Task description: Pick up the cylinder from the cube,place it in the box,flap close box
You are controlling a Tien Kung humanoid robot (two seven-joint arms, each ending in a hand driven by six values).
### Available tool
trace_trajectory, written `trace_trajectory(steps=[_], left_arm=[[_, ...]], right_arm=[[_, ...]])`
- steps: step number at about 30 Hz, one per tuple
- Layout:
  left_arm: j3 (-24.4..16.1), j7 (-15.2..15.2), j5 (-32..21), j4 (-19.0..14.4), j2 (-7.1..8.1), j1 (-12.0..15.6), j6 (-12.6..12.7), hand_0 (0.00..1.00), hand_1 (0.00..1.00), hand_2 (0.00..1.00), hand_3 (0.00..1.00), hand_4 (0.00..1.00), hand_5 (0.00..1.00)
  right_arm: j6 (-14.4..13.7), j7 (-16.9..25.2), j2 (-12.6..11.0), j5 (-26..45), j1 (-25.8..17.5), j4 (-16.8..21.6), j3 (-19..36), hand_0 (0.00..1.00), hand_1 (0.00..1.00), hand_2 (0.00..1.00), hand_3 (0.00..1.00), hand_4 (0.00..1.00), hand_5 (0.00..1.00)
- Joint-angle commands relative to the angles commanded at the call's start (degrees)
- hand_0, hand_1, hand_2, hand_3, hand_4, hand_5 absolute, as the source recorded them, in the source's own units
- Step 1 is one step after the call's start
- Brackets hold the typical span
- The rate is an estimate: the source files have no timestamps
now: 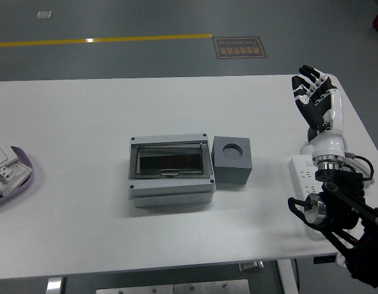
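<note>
The dark grey cube with a round socket in its top is set on the white bench, near the middle, and its socket is seen empty; no cylinder can be made out in it or anywhere on the bench. Touching or just beside the cube's left face is the light grey rectangular plastic box, whose dark tinted flap is lying flat over the opening, so that whatever is inside cannot be told. Well apart from both, at the bench's far right edge, the right hand is held up in the air with its black and white fingers spread wide and nothing grasped; the palm is turned toward the bench's middle. The cube and box are thus placed to the left of that hand and nearer the bench's front edge. Beneath the black right forearm a white power strip with its white cable is lying on the bench. At the far left edge a purple-rimmed tray carrying white parts is partly shown.
</note>
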Motion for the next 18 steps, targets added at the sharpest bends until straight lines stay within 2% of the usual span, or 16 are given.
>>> trace_trajectory(steps=[5,6,17,18], left_arm=[[0.72,-0.39,-2.05,0.05,-0.08,0.14,0.37,0.522,0.555,0.569,0.595,0.675,0.228],[0.72,-0.29,-2.01,0.05,-0.13,0.14,0.46,0.521,0.556,0.568,0.596,0.679,0.227],[0.92,0.33,-1.77,0.04,-0.25,-0.03,0.87,0.523,0.557,0.57,0.597,0.684,0.224],[0.99,0.31,-1.89,0.03,-0.27,-0.06,0.86,0.523,0.557,0.57,0.597,0.684,0.224]], right_arm=[[0.0,0.0,-0.47,0.38,-0.33,0.07,0.25,0.729,0.703,0.738,0.67,0.783,0.32],[0.0,0.0,-0.52,0.47,-0.31,0.07,0.28,0.702,0.686,0.705,0.667,0.781,0.319],[0.0,0.0,-0.75,3.18,0.17,0.56,-0.85,0.676,0.672,0.698,0.666,0.78,0.318],[0.0,0.0,-0.77,3.17,0.32,0.65,-1.06,0.637,0.658,0.674,0.646,0.775,0.337]])
